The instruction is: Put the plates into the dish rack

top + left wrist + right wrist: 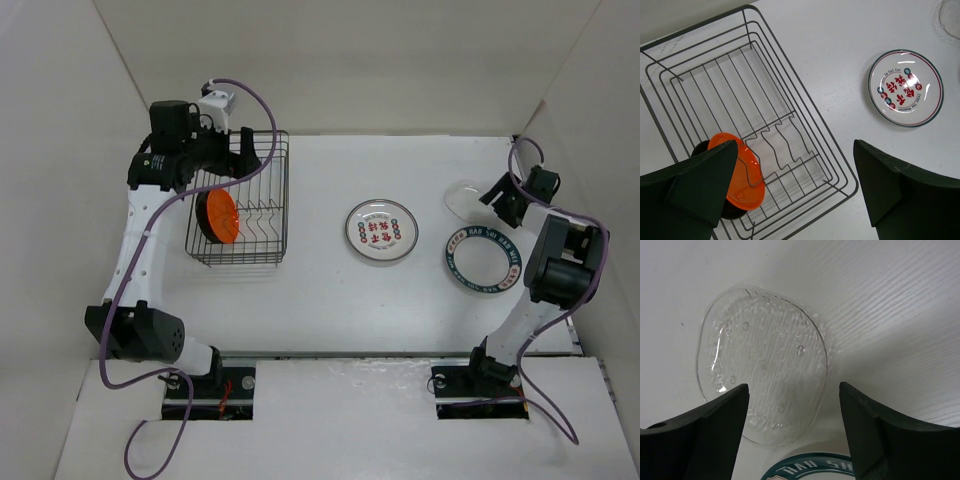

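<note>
The dish rack stands at the far left. A small orange plate stands on edge in its near end, with a black plate right behind it. My left gripper hangs open above the rack, holding nothing. A white plate with red characters lies flat mid-table. The green-rimmed plate lies at the right, and the clear glass plate just beyond it. My right gripper is open, its jaws astride the glass plate's near rim.
White enclosure walls close in on the left, back and right, and the right arm works close to the right wall. Purple cables loop over the left arm near the rack's far end. Both arm bases sit at the near table edge.
</note>
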{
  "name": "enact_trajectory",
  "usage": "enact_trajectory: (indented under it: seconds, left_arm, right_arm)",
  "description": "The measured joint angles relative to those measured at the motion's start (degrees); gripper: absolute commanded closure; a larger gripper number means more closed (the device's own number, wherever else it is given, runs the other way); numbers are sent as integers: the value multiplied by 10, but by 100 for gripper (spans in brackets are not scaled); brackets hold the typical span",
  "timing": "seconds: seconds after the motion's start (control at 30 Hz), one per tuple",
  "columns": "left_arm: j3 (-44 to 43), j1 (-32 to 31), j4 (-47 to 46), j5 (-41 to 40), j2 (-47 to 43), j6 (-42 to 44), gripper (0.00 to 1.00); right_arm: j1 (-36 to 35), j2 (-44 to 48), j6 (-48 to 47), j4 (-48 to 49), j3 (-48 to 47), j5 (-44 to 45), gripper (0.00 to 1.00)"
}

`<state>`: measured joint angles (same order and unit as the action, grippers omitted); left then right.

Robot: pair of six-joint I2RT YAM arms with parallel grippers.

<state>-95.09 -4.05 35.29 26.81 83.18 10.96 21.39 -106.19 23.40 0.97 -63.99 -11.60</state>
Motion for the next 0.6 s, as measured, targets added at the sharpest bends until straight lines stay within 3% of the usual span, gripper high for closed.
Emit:
enact_trajectory:
  seconds: [0.13,0.43,0.5,0.6]
  left_arm:
    - [6,7,2,13,0,0,0]
    - [9,27,1,33,0,0,0]
    - [10,34,1,37,0,-1,0]
    - [10,41,1,43,0,-1,0]
  right_arm:
    - [0,-15,1,-31,-38,7,32]
    - [0,-73,4,-141,-118,29,39]
    - [0,-79,4,-156,-130,33,48]
    - [0,-88,4,-180,-148,39,76]
